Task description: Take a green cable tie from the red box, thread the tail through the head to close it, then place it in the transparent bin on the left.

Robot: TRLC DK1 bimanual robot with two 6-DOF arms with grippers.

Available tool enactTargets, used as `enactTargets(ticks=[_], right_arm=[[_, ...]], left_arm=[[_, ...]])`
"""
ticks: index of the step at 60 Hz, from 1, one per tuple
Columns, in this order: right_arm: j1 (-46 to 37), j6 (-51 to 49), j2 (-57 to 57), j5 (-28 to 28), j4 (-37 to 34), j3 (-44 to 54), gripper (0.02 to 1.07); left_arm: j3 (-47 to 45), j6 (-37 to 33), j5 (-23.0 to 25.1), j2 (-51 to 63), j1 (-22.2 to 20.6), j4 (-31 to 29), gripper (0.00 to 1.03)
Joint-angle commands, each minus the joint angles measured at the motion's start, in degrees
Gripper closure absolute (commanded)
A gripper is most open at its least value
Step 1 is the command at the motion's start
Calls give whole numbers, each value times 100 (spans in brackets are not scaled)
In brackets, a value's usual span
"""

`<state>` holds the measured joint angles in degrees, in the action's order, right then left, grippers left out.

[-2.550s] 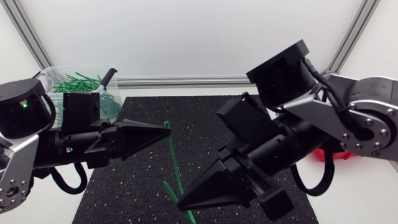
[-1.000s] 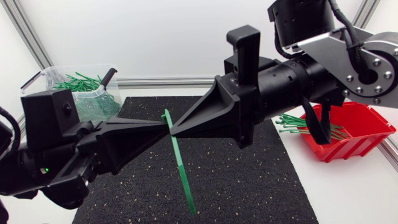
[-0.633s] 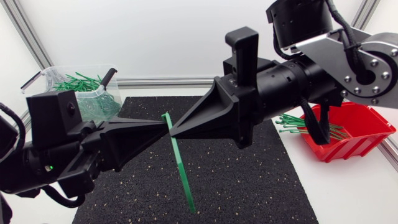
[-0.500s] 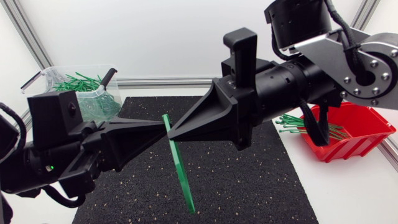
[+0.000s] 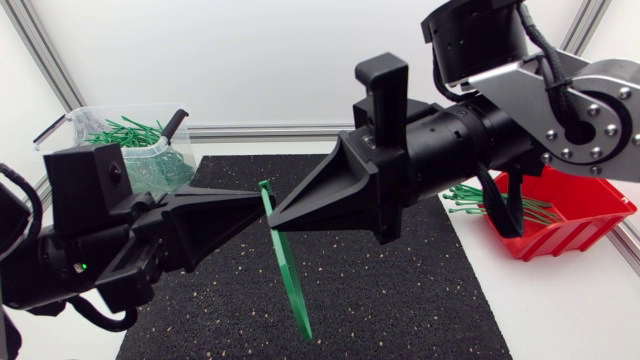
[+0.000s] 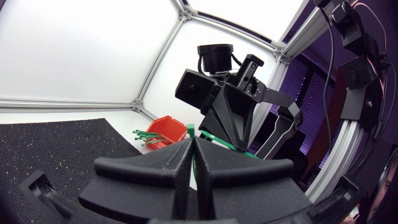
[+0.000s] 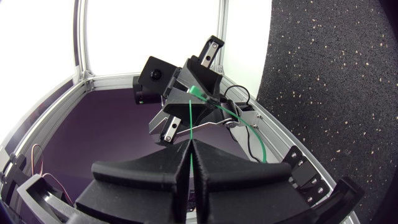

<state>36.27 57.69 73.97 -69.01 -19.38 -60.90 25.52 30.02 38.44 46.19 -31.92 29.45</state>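
Red box (image 5: pixel 565 235) partly hidden behind R arm (image 5: pixel 450 135).

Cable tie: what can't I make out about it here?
- Head view: the cable tie head shows just above where the left gripper and right gripper tips meet, but threading cannot be judged.
- Left wrist view: the left gripper covers all but the head and a length of strap.
- Right wrist view: the tie's head shows at the left gripper's tips.

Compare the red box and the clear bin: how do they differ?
The red box is opaque and sits right of the mat; the bin is see-through and sits at its far left corner. The box's ties lie roughly parallel; the bin's are jumbled. Both hold green ties.
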Motion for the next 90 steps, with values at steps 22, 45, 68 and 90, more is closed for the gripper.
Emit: enactTargets(ticks=[22,45,68,90], right_arm=[[-68,181,126,-7,109,175,101],[-103,181,64,-7,162,211,101],[-24,207,56,-7,171,211,101],[29,216,-6,-7,171,211,101]], left_arm=[[-21,188,-29,-163,2,69,99],[-56,197,-20,-260,-33,17,99],[-100,118,-29,-216,-7,52,99],[-108,4,-29,-93,-60,69,99]])
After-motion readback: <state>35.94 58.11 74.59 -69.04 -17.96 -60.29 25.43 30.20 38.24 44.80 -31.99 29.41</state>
